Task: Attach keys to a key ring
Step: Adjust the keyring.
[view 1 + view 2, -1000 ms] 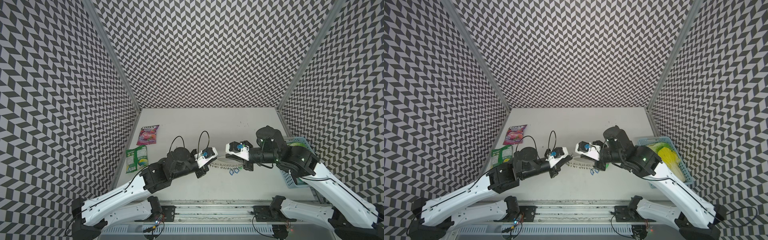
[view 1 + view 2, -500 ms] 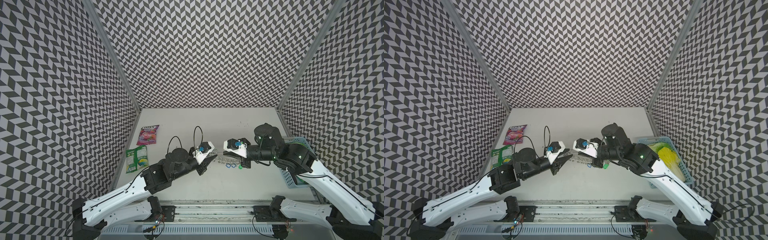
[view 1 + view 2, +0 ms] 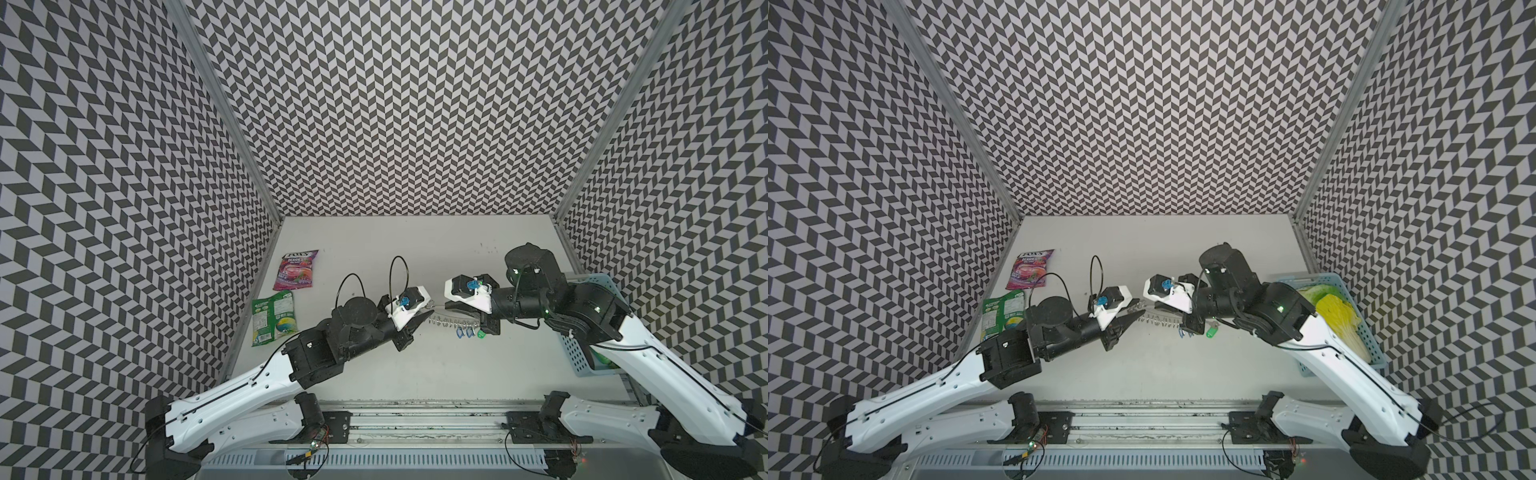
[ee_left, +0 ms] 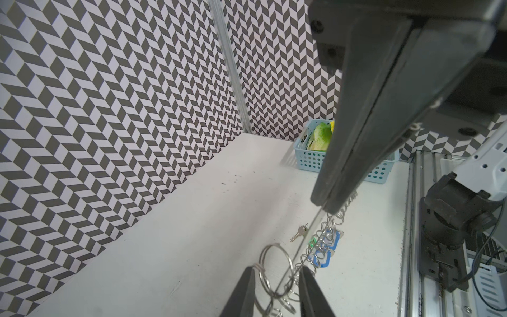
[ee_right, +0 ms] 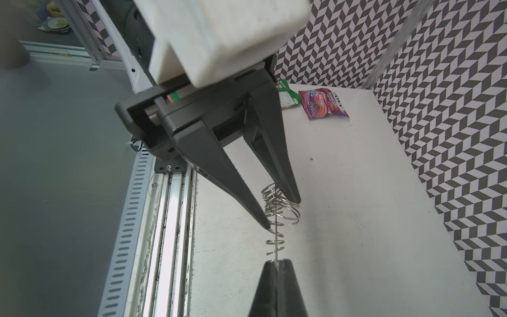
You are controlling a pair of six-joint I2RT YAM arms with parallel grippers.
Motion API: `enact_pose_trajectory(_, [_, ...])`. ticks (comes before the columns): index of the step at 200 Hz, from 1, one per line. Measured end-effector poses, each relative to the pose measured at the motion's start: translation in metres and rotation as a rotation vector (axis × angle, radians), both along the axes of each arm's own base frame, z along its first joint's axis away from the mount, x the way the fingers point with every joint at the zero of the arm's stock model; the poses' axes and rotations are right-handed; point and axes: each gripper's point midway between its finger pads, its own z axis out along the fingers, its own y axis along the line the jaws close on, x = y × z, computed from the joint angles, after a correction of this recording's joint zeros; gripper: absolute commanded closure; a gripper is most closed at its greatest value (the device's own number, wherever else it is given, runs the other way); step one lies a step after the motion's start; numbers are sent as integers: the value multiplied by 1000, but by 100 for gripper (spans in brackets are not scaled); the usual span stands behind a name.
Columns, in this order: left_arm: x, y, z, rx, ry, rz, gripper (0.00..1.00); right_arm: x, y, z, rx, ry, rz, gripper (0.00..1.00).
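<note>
R grip (image 5: 276, 264): jaws pinched tight on one end of key ring (image 3: 451, 321); plate sits edge-on btwn the tips.
L grip (image 4: 276, 271): jaws apart, straddling the ring's other end; wire loops btwn fingers, plate not clamped.
Keys (image 3: 1212, 331): green tag hangs off the ring, just below R grip.
Blue tags (image 3: 464, 332): same fringe, beside green, toward L grip.
</note>
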Motion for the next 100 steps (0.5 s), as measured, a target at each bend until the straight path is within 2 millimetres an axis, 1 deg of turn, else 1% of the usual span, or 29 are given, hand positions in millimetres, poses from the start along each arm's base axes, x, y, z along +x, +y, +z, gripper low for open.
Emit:
enact_pose_trajectory(34, [-1,2,-6,49,-32,-12,71,0,3,3,2,6,12,100])
enact_pose_trajectory(70, [-1,3,-11,90,-60,-17,80,-4,5,9,11,12,33,100])
enact_pose_trajectory(100, [-2,4,-11,105,-79,-27,80,-4,7,9,4,18,50,100])
